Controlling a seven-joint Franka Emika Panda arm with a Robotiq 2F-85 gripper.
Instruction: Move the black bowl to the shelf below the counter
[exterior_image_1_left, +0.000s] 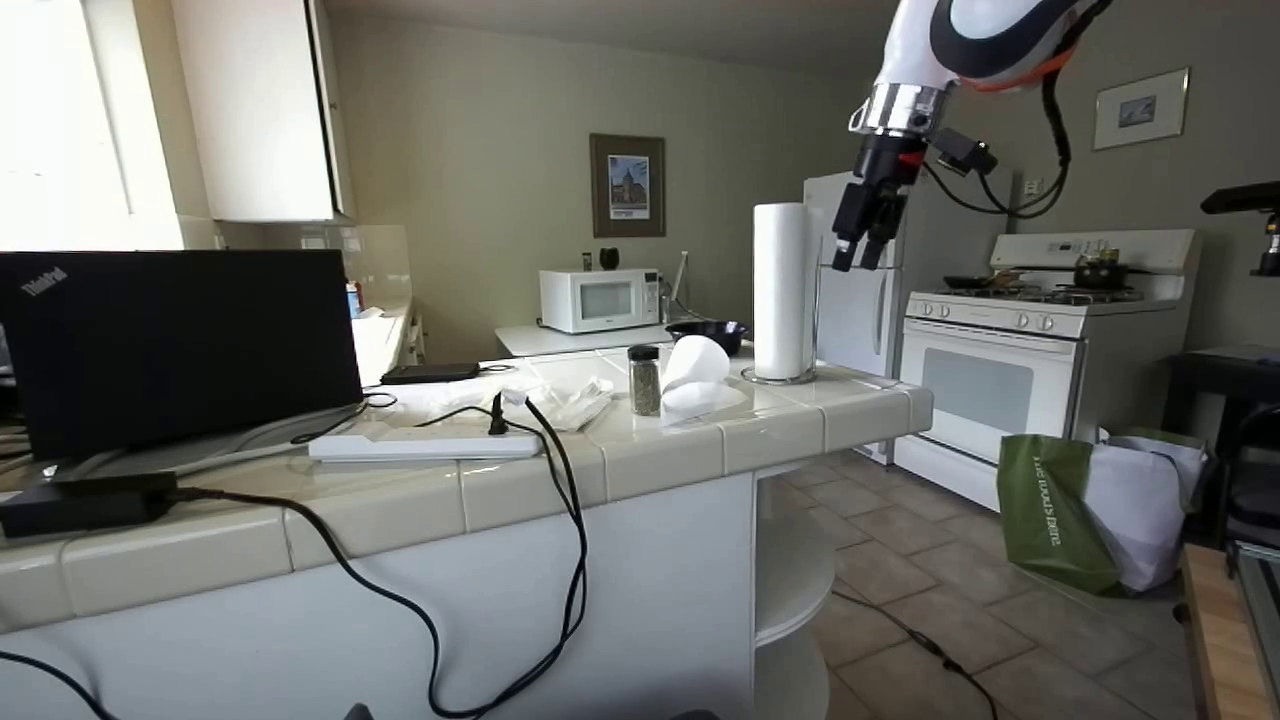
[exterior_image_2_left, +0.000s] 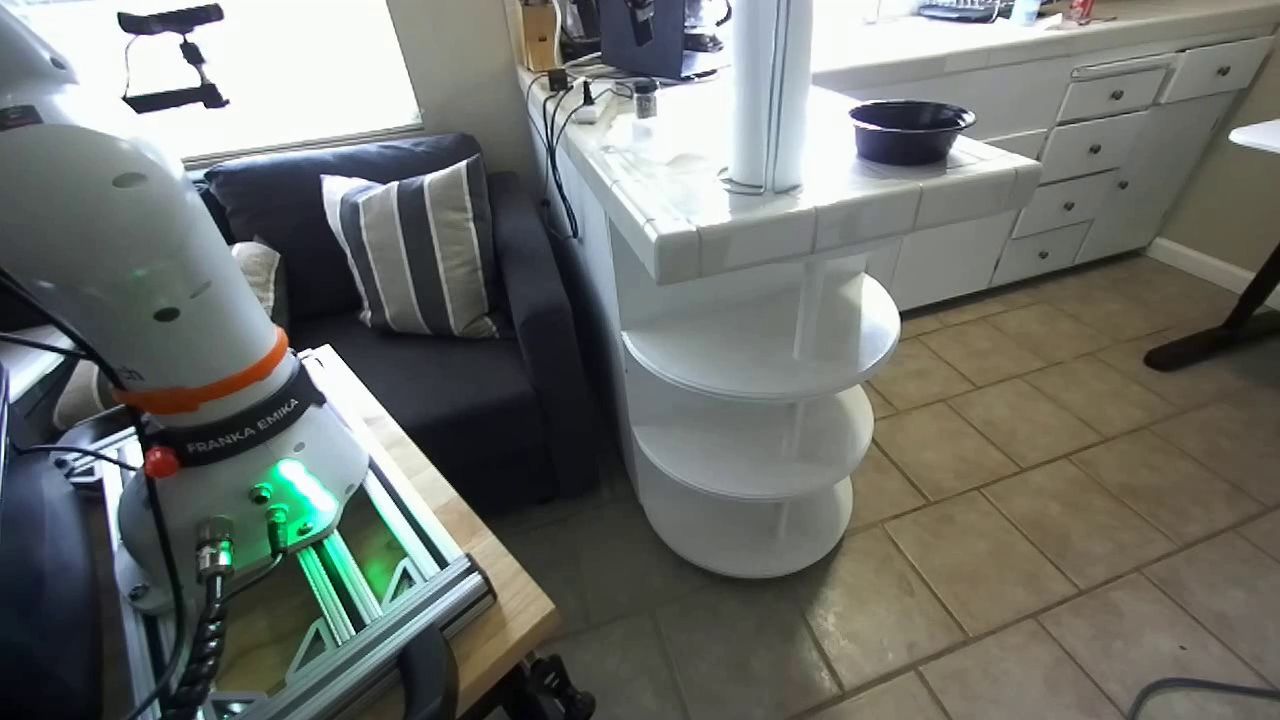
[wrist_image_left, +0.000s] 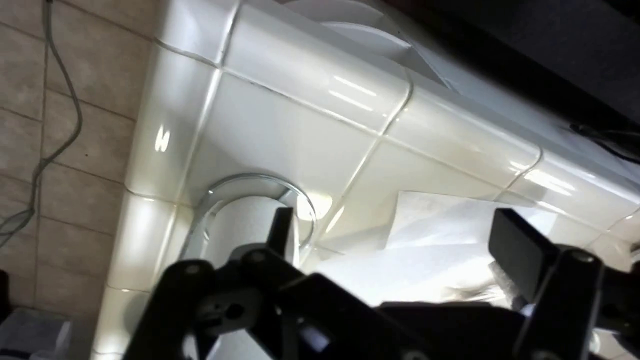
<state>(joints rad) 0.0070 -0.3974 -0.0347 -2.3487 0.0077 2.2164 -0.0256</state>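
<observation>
The black bowl (exterior_image_1_left: 722, 336) stands upright on the white tiled counter (exterior_image_1_left: 770, 440), partly behind loose white paper in an exterior view. It shows fully near the counter's far edge in an exterior view (exterior_image_2_left: 908, 138). I do not see it in the wrist view. White rounded shelf boards (exterior_image_2_left: 765, 365) sit stacked under the counter end. Their edges also show in an exterior view (exterior_image_1_left: 790, 580) and in the wrist view (wrist_image_left: 367, 37). My gripper (exterior_image_1_left: 858, 256) is open and empty, raised beside the paper towel roll. Its spread fingers show over the counter in the wrist view (wrist_image_left: 392, 225).
A tall paper towel roll (exterior_image_1_left: 782, 290) on a wire stand is close to the gripper and the bowl. A spice jar (exterior_image_1_left: 645, 382), loose paper (wrist_image_left: 450, 225), cables and a laptop (exterior_image_1_left: 180, 350) are on the counter. A sofa (exterior_image_2_left: 430, 400) stands beside the counter.
</observation>
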